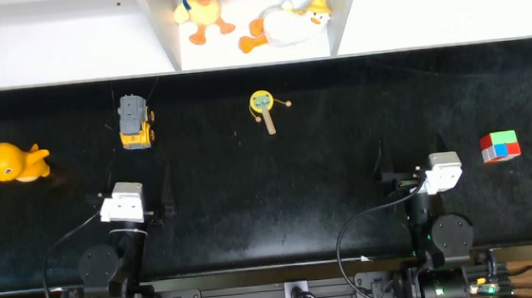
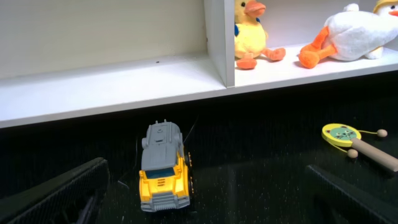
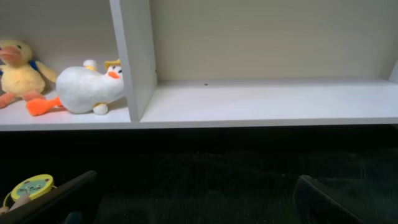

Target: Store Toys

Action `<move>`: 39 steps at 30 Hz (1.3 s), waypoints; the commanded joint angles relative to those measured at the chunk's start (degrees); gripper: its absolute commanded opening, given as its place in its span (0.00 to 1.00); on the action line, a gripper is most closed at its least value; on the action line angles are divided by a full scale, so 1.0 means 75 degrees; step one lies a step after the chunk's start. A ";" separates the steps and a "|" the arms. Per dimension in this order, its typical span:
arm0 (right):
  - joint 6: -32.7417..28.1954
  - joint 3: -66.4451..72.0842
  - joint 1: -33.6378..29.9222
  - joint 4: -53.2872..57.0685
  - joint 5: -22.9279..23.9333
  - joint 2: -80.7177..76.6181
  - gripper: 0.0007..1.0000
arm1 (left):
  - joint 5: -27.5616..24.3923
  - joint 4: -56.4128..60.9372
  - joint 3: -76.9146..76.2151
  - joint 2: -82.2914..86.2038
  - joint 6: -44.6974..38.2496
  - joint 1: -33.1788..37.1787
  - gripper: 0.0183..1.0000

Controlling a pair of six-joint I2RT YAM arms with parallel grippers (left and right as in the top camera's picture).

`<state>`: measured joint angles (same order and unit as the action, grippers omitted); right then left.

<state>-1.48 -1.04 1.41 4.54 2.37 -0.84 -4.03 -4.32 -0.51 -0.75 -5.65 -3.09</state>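
The yellow truck [image 2: 163, 168] stands straight ahead of my left gripper [image 2: 205, 200], with room on the black mat [image 2: 261, 174] either side and the left shelf bay [image 2: 106, 81] open behind. My right gripper [image 3: 196, 200] has open mat up to the right bay [image 3: 267, 99]; plush ducks [image 3: 93, 87] crowd the middle bay [image 3: 62, 31]
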 commanded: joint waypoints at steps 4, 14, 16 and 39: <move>0.0029 0.0105 -0.0044 -0.0029 0.0023 0.0079 0.99 | 0.0096 -0.0047 0.0006 0.0079 0.0140 -0.0041 1.00; 0.0029 0.0105 -0.0044 -0.0029 0.0026 0.0079 1.00 | 0.0038 -0.0411 -0.0323 -0.0332 0.1842 0.0265 1.00; 0.0029 0.0105 -0.0044 -0.0029 0.0023 0.0079 1.00 | 0.0026 -0.0938 -0.0819 -0.0822 0.2518 0.0443 1.00; 0.0029 0.0105 -0.0044 -0.0029 0.0026 0.0079 1.00 | -0.0758 -0.5805 -0.6604 -0.7178 -0.2369 0.4328 1.00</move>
<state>-1.48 -1.04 1.43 4.56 2.35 -0.84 -6.24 -48.01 -46.68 -53.91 -14.57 25.02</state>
